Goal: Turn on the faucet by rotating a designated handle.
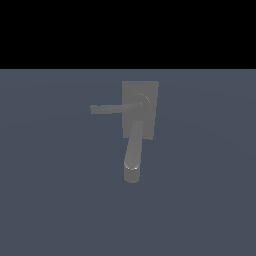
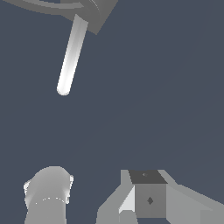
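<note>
The dull grey faucet stands on the floor in the exterior view, with a flat rectangular base plate (image 1: 145, 92). Its thick spout (image 1: 133, 150) runs toward the bottom of that view. The thin bar handle (image 1: 107, 108) sticks out from a round hub toward the exterior view's left. In the wrist view the handle (image 2: 70, 57) is a pale slim bar running out from the base plate (image 2: 103, 11). The spout's rounded end (image 2: 48, 192) is close to the camera. Of my gripper (image 2: 107, 190) one finger (image 2: 148, 199) shows, set wide to one side and holding nothing. No arm or gripper shows in the exterior view.
A plain blue-grey floor (image 1: 210, 190) lies all around the faucet. A black band fills the top of the exterior view. No other objects show.
</note>
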`<state>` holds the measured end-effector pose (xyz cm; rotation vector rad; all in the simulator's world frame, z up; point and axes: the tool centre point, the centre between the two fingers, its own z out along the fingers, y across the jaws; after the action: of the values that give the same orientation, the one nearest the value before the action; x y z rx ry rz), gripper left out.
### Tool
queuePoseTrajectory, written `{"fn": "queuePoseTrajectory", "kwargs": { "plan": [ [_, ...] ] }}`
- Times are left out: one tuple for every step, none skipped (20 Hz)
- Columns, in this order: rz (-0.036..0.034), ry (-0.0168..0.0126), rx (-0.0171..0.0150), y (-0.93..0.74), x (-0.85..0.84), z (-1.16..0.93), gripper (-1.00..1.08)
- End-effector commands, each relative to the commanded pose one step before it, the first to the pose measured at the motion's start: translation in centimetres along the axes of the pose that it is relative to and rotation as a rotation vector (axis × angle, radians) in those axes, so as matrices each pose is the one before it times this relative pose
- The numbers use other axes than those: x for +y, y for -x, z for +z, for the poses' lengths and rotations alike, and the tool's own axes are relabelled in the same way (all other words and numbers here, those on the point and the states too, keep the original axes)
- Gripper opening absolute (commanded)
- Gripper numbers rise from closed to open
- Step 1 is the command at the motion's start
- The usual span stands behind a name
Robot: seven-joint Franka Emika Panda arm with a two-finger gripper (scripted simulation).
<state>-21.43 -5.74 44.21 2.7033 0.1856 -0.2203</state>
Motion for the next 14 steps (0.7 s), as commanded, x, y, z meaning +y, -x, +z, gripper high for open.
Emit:
{"fn": "queuePoseTrajectory", "kwargs": {
  "plan": [
    [-0.02629, 0.06187, -0.0212, -0.781, 0.611, 0.854, -1.0],
    [-0.01074, 0.02449, -0.00799, -0.317, 0.215, 0.327, -1.0],
    [-0.01103, 0.02456, -0.00776, -0.321, 0.206, 0.32, -1.0],
    [-0.01131, 0.02463, -0.00753, -0.326, 0.196, 0.312, -1.0],
    [-0.01159, 0.0247, -0.0073, -0.33, 0.187, 0.304, -1.0],
    [-0.01187, 0.02477, -0.00706, -0.335, 0.178, 0.295, -1.0],
    [-0.01214, 0.02484, -0.00682, -0.34, 0.17, 0.286, -1.0],
    [-0.0124, 0.02491, -0.00658, -0.345, 0.162, 0.278, -1.0],
    [-0.01265, 0.02498, -0.00633, -0.35, 0.154, 0.268, -1.0],
    [-0.0129, 0.02504, -0.00608, -0.355, 0.146, 0.259, -1.0],
    [-0.01314, 0.0251, -0.00582, -0.361, 0.139, 0.249, -1.0],
    [-0.01338, 0.02517, -0.00557, -0.366, 0.132, 0.239, -1.0],
    [-0.01361, 0.02523, -0.00531, -0.372, 0.125, 0.229, -1.0],
    [-0.01383, 0.02529, -0.00505, -0.377, 0.119, 0.219, -1.0]
  ]
}}
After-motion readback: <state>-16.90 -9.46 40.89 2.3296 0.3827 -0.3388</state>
